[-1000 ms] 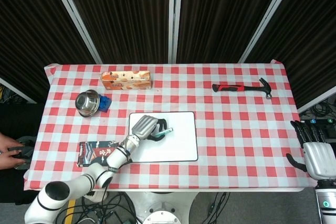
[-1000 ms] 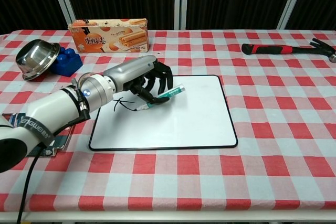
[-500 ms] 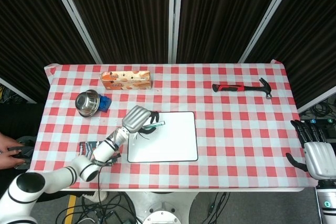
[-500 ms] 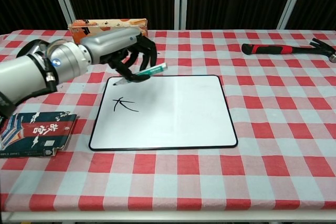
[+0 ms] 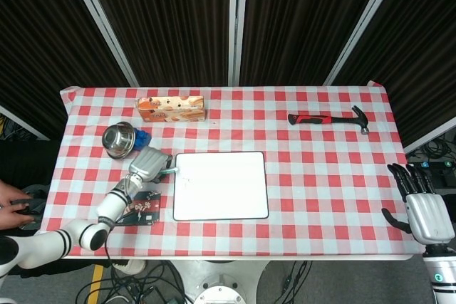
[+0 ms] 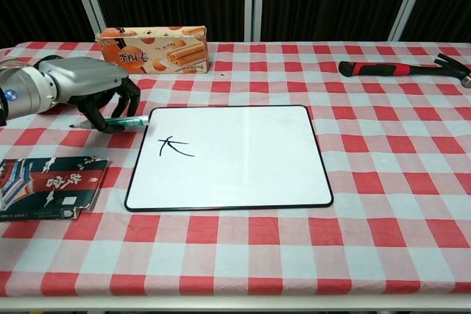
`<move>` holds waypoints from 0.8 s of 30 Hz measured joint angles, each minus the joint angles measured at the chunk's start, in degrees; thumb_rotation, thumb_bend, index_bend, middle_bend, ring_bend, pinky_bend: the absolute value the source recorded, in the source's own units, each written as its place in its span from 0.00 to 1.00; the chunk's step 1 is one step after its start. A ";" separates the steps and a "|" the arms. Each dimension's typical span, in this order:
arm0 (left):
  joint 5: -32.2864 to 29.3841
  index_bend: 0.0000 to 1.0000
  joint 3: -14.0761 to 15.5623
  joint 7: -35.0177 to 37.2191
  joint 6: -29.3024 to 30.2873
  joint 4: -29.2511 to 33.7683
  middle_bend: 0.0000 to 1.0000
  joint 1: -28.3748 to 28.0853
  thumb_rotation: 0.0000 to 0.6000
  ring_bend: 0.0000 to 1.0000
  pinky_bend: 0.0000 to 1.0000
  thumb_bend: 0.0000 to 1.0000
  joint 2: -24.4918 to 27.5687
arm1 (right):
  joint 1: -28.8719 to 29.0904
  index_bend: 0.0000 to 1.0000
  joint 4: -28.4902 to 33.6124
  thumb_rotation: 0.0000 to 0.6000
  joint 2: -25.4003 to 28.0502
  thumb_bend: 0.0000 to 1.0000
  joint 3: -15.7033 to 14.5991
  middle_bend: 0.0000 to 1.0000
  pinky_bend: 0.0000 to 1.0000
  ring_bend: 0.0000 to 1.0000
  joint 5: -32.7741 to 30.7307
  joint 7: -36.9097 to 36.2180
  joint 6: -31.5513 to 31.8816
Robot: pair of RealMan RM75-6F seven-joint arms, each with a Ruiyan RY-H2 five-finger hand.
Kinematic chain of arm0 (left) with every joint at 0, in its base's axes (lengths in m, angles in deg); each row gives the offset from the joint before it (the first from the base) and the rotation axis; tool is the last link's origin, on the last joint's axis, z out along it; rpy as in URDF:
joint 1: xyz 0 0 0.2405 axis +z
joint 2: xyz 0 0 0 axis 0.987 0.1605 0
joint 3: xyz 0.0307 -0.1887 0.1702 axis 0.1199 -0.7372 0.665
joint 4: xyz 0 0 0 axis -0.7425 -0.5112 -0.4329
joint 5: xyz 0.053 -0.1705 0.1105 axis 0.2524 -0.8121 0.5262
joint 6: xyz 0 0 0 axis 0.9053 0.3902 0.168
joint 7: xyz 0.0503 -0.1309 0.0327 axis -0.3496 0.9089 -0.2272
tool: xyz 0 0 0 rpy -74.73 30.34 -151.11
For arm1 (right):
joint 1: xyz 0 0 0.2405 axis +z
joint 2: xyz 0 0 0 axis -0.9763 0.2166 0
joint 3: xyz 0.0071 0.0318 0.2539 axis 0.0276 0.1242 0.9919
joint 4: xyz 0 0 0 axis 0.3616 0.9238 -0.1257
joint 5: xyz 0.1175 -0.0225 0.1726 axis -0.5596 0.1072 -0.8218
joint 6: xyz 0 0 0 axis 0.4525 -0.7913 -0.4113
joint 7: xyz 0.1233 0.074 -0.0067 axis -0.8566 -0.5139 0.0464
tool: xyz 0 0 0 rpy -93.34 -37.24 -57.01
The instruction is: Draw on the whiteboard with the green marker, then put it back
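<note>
We note a dark scribble on the whiteboard (image 6: 228, 156), toward its 9 o'clock edge, so we judge the drawing part done. The left hand (image 6: 96, 93) grips the green marker (image 6: 126, 120), fingers curled round it, just off the board at 9 o'clock and low over the checked cloth. We judge the put-back step in progress: the marker is not yet released. The right hand (image 5: 425, 208) hangs off the table at 4 o'clock in the head view, fingers spread, holding nothing. Left to do: lay the marker down and let go.
</note>
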 measured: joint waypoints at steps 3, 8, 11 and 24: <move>-4.15 0.41 -0.33 -3.13 -0.33 0.27 0.44 0.24 1.00 0.65 0.87 0.35 0.10 | -0.09 0.00 0.36 1.00 0.04 0.15 -0.10 0.07 0.00 0.00 0.08 0.40 0.10; -10.85 0.14 -1.13 -6.48 0.38 3.20 0.21 0.68 1.00 0.42 0.84 0.17 0.98 | -0.42 0.00 0.67 1.00 0.05 0.15 -0.30 0.07 0.00 0.00 -0.01 0.97 0.32; -11.24 0.13 -1.33 -7.29 4.31 8.66 0.20 2.06 1.00 0.40 0.78 0.15 3.33 | -0.88 0.00 0.62 1.00 0.20 0.15 -0.31 0.07 0.00 0.00 -0.36 0.81 0.89; 4.68 0.13 4.42 9.48 39.90 18.31 0.18 28.25 1.00 0.20 0.25 0.13 20.71 | -2.04 0.00 -2.34 1.00 0.62 0.18 -0.50 0.07 0.00 0.00 1.78 -5.95 3.49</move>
